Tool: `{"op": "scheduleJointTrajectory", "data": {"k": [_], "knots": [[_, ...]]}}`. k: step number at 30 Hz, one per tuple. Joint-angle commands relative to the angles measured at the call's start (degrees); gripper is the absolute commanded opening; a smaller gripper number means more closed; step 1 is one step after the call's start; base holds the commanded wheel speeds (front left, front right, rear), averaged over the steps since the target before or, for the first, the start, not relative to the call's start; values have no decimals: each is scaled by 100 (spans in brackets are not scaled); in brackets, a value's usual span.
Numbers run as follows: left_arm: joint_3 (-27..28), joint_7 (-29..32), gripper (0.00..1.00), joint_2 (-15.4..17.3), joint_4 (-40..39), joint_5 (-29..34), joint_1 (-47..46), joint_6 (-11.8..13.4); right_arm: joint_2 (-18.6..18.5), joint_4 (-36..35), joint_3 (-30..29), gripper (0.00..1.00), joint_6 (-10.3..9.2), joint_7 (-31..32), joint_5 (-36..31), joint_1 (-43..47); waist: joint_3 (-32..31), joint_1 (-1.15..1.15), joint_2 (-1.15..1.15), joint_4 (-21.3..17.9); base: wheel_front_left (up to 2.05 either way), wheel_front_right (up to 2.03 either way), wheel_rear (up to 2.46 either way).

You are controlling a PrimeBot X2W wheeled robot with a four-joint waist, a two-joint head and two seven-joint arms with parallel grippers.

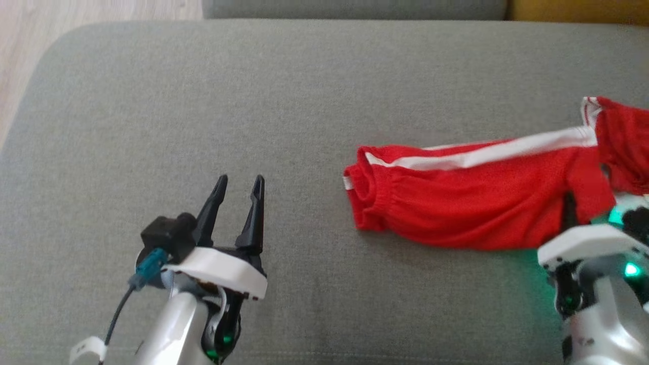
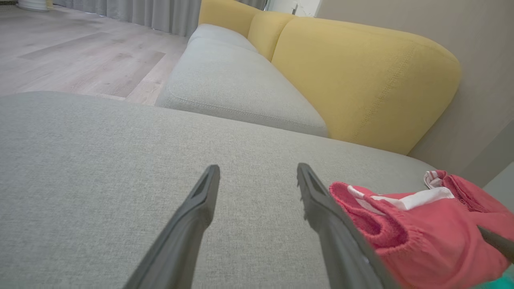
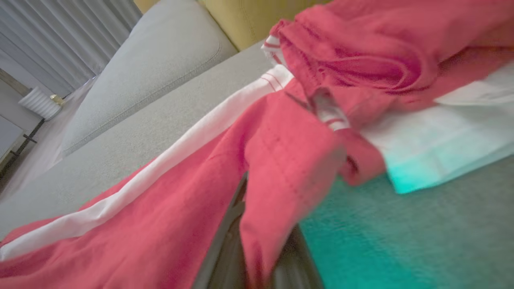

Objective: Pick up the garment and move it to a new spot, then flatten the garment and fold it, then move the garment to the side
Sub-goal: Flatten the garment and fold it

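Note:
The garment (image 1: 466, 203) is a pair of red shorts with a white side stripe, lying stretched out on the right half of the grey cushion (image 1: 203, 101), waistband toward the middle. My right gripper (image 1: 570, 210) is at the garment's right part and is shut on a fold of red fabric (image 3: 281, 176), which drapes over both dark fingers (image 3: 225, 241). My left gripper (image 1: 241, 182) hovers open over bare cushion well left of the waistband, with nothing between its fingers. From the left wrist the garment (image 2: 421, 237) lies just beyond the right finger.
A second grey seat cushion (image 2: 233, 80) and a yellow backrest (image 2: 361, 80) stand beyond the one I work on. Wooden floor (image 1: 30, 30) lies past the cushion's rounded left corner. Green light from my right wrist tints the cushion (image 3: 401, 241).

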Motion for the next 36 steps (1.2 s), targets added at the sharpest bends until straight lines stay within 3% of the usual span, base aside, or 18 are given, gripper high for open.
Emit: {"op": "scheduleJointTrajectory", "data": {"k": [1,11,16,22,25,34,35,36], "knots": [[205,-70,100,25,-116,37,-25,-20,20,-242,42,0,-5,-104,-53,-60,-119,0,0,-58,0,0,0],[155,-70,100,25,-11,60,149,-67,38,-112,721,0,-5,-499,513,-249,-384,0,0,30,0,0,0],[159,-70,100,25,-6,67,195,-61,38,-317,1504,0,-5,-721,958,-363,-444,0,0,136,0,0,0],[238,-70,100,25,29,40,266,-26,38,-900,2848,0,-5,-810,1476,-97,-525,0,0,276,0,0,0],[294,-70,100,25,34,12,294,-23,38,-1033,3350,0,-5,-732,1468,45,-547,0,0,322,0,0,0],[294,-70,100,25,28,16,295,-18,-34,-1119,4252,0,-5,-571,1490,203,-515,0,0,424,0,0,0],[292,-70,100,25,25,11,292,-14,-67,-1077,4333,31,-5,-550,1431,187,-501,0,0,430,0,0,0],[286,-70,100,25,23,5,287,-11,-90,-1051,4426,100,-5,-545,1377,172,-488,0,0,437,0,0,0]]}}
